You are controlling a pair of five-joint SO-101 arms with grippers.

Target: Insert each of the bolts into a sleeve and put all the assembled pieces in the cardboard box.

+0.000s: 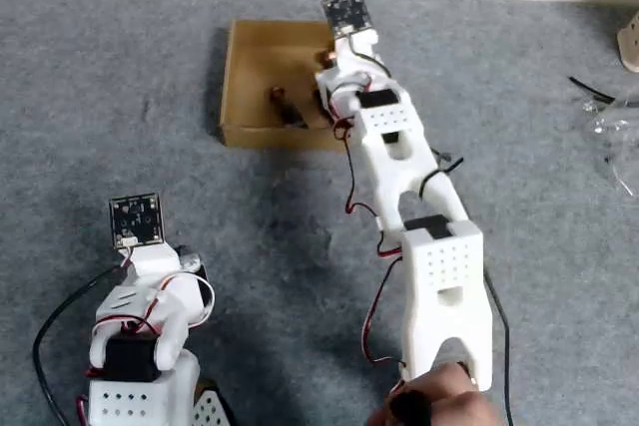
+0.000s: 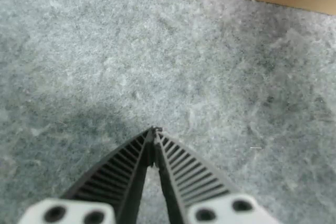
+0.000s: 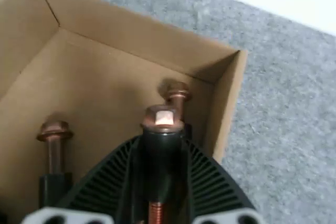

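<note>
From above, the right gripper (image 1: pixel 327 75) hangs over the cardboard box (image 1: pixel 255 62) at the far side of the grey mat (image 1: pixel 120 97); an assembled piece (image 1: pixel 287 107) sits inside the box. The left wrist view shows the left gripper (image 2: pixel 156 132) closed on nothing above the mat. In the right wrist view, the right gripper is clamped around a black sleeve (image 3: pixel 163 150) with a copper bolt (image 3: pixel 163 118) in it, over the box, with a further piece (image 3: pixel 177 95) just beyond
</note>
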